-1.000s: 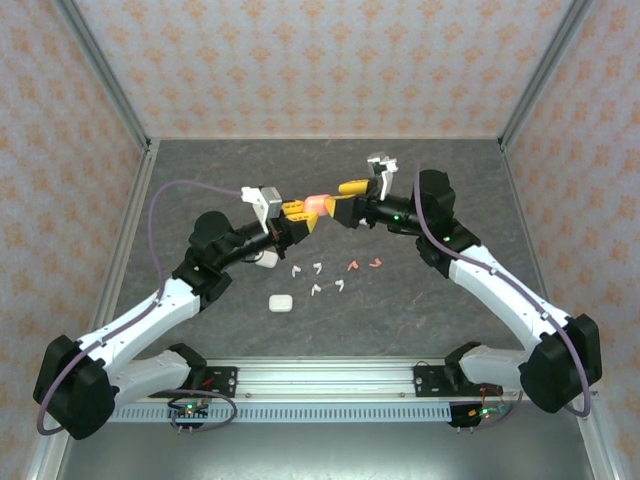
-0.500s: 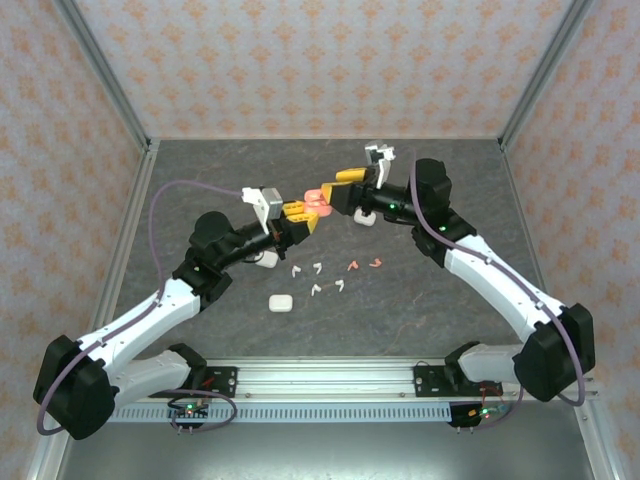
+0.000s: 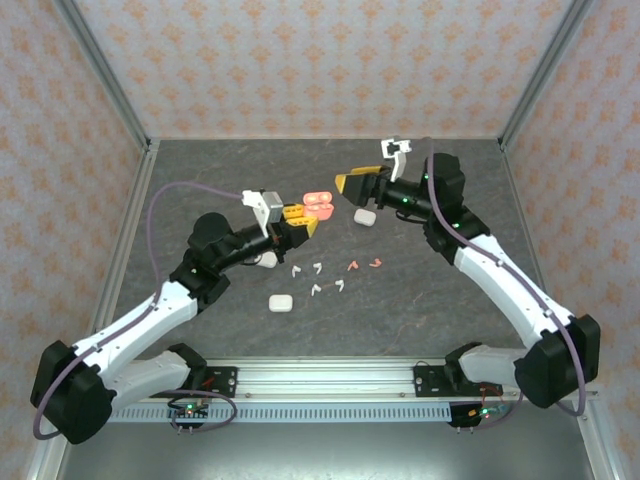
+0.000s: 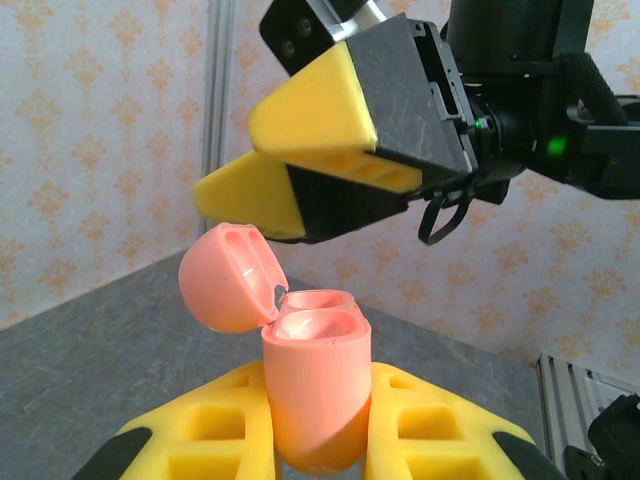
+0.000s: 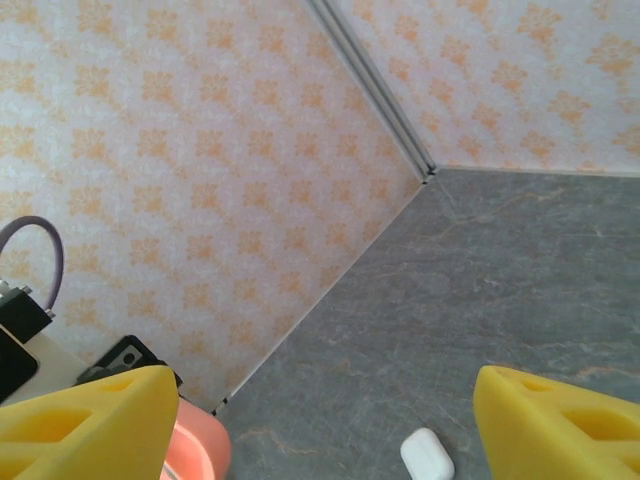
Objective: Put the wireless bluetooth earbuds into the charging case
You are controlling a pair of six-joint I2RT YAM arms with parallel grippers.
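Left wrist: coral case (image 4: 315,390) upright, lid (image 4: 225,275) open left.

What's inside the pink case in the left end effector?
Lid open; both wells of the pink case look empty near the top. Their bottoms are out of sight.

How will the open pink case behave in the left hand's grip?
The pink case looks smooth and rounded, so it may slip or twist in the left hand. Its lid hangs open on a small hinge, probably fragile if bumped. It appears to be light, rigid plastic.
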